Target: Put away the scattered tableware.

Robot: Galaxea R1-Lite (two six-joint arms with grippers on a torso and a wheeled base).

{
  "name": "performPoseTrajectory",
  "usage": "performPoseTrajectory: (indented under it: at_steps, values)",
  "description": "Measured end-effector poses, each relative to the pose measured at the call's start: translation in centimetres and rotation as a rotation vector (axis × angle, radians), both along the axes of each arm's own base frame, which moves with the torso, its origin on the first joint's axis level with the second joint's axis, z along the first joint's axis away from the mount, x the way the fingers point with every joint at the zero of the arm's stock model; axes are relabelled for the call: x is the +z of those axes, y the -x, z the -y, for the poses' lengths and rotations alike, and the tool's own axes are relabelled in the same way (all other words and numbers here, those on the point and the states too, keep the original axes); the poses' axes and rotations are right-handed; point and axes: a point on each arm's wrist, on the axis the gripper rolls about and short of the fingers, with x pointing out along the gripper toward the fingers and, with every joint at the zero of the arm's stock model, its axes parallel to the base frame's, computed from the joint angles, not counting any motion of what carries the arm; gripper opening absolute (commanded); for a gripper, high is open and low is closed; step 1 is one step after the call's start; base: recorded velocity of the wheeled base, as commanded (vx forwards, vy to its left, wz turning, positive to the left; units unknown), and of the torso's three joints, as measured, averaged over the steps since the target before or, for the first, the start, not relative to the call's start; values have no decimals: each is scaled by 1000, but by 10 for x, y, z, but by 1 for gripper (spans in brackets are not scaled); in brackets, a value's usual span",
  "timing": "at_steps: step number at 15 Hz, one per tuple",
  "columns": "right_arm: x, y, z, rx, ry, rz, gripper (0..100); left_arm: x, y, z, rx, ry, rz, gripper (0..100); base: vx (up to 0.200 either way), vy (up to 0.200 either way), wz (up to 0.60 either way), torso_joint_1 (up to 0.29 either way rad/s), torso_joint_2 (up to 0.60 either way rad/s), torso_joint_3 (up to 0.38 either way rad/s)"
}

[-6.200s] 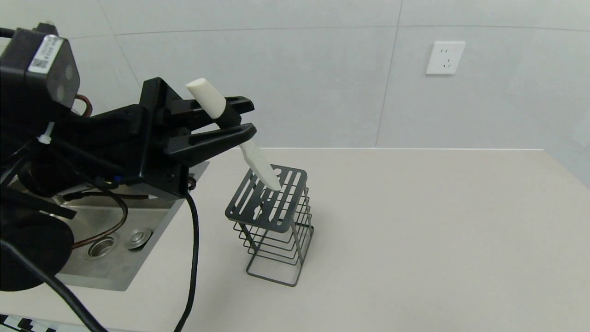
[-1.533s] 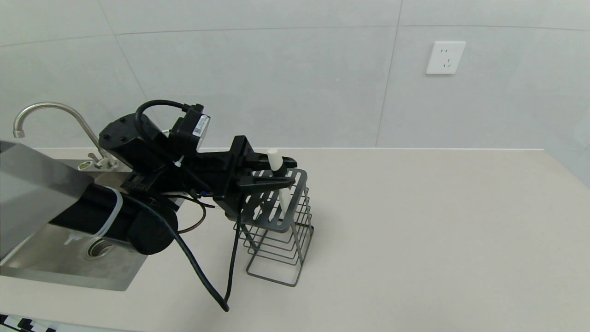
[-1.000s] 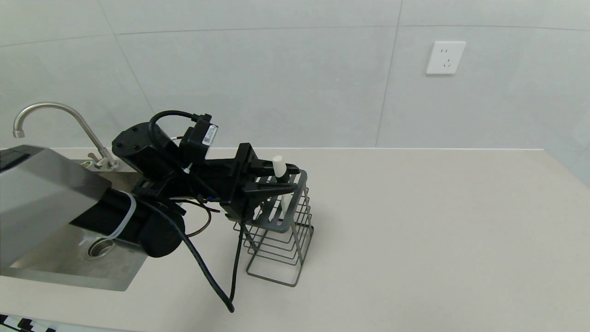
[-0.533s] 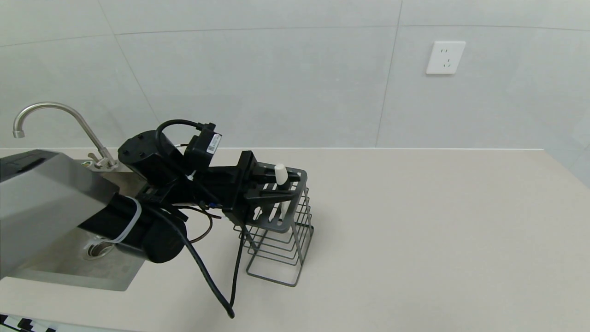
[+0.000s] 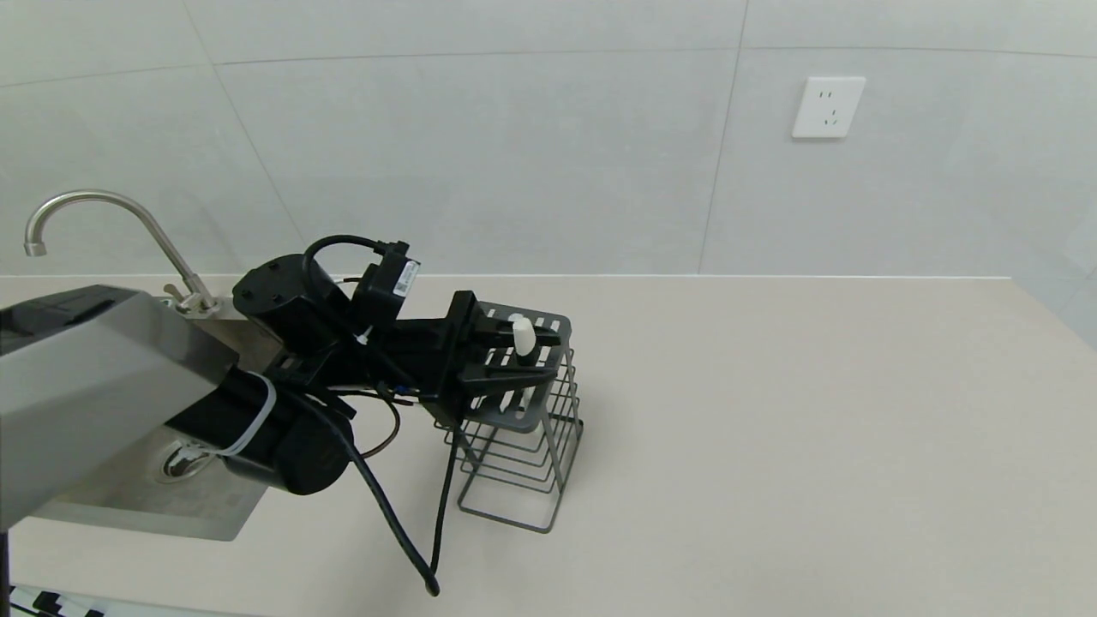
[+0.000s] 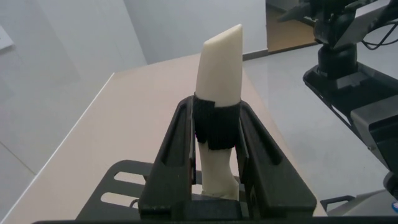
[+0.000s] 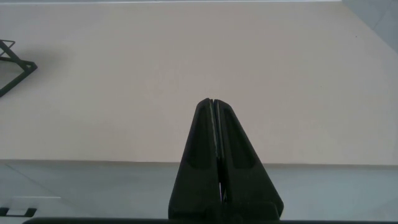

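Note:
A white knife (image 5: 520,335) with a pale handle stands nearly upright, its blade down through a slot in the top plate of the dark wire cutlery rack (image 5: 518,447). My left gripper (image 5: 547,353) is shut on the knife's handle just above the rack's top plate. In the left wrist view the handle (image 6: 219,62) sticks out between the black fingers (image 6: 180,134), with the slotted plate (image 6: 119,185) below. My right gripper (image 7: 214,104) is shut with nothing in it, over bare counter, away from the rack, whose foot (image 7: 13,67) shows off to one side.
A steel sink (image 5: 163,501) with a curved faucet (image 5: 103,204) lies left of the rack. The beige counter (image 5: 814,428) stretches open to the right. A wall socket (image 5: 828,107) sits on the tiled wall behind.
My left gripper has come down from high above the rack and has now stopped, having pushed the knife blade deeper through the slot; only the handle top stays above the plate.

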Motion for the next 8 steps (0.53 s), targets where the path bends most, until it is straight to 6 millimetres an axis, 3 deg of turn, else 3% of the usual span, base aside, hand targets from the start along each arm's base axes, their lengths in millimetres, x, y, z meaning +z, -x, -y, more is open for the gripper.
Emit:
performPoseTrajectory:
  at_steps: [8]
  values:
    - [0, 0, 0, 0, 0, 0, 0, 17, 9, -5, 4, 11, 38, 100, 0, 0, 0, 0, 0, 0]
